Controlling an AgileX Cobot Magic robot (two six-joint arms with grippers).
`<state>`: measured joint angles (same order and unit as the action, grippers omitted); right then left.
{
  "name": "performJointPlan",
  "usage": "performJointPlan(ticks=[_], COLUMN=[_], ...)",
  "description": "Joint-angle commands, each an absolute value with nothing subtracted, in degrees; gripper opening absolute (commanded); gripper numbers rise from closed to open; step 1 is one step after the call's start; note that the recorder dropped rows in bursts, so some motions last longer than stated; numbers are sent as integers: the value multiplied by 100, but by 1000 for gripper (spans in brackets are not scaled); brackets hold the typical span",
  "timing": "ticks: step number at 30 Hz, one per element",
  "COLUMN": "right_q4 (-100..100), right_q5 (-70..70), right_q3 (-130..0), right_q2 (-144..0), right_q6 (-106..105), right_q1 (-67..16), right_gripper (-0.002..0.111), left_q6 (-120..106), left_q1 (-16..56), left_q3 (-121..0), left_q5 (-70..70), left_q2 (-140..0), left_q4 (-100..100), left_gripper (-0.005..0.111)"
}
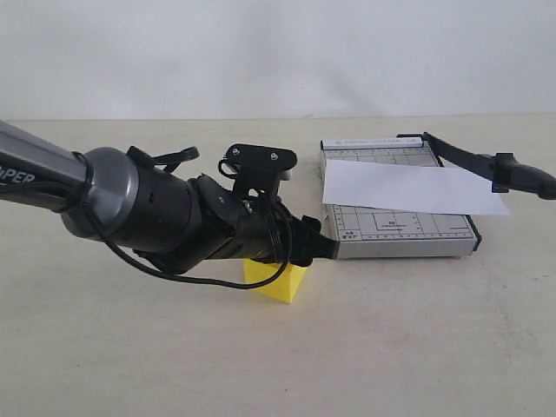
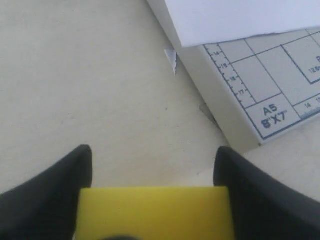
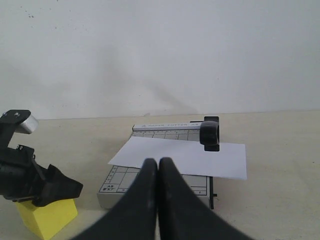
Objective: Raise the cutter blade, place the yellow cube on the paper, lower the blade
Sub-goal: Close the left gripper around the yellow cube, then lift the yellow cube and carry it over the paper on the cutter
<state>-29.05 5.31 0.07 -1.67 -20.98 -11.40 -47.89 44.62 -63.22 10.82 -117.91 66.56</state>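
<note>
The yellow cube point(image 1: 285, 283) point(image 2: 155, 212) point(image 3: 47, 217) rests on the table, left of the grey cutter base point(image 1: 404, 233) point(image 2: 260, 85) point(image 3: 116, 184). My left gripper point(image 1: 320, 248) point(image 2: 152, 155) is shut on the cube, with one black finger against each side. The white paper point(image 1: 408, 187) point(image 2: 240, 17) point(image 3: 185, 157) lies across the base and overhangs it. The cutter blade point(image 1: 473, 161) is raised, with its handle point(image 1: 526, 178) point(image 3: 210, 132) up at the right. My right gripper point(image 3: 158, 162) is shut and holds nothing; it faces the cutter from a distance and is outside the exterior view.
The beige table point(image 1: 417, 347) extends in front of the cutter, with a white wall point(image 1: 278, 52) behind. A small white scrap point(image 2: 171, 59) lies on the table by the base's edge. My left arm point(image 1: 130, 204) stretches across the table's left side.
</note>
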Motion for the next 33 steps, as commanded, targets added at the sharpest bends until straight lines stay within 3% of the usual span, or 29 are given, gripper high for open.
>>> performJointPlan(ticks=[1, 20, 33], right_q4=[-2891, -2891, -2891], right_q5=[458, 500, 464], right_q3=[0, 0, 0], right_q2=[-134, -134, -134], right_q6=[-2119, -2119, -2119], right_q1=[-1147, -1147, -1147], right_gripper=[0, 0, 0], left_q6=[-5003, -5436, -5964], left_q1=[4445, 4455, 4444], left_q3=[-6340, -6438, -8597], left_q5=[1022, 1019, -575], left_q2=[-11698, -10844, -11404], left_q4=[6699, 6612, 6448], left_gripper=[5, 5, 5])
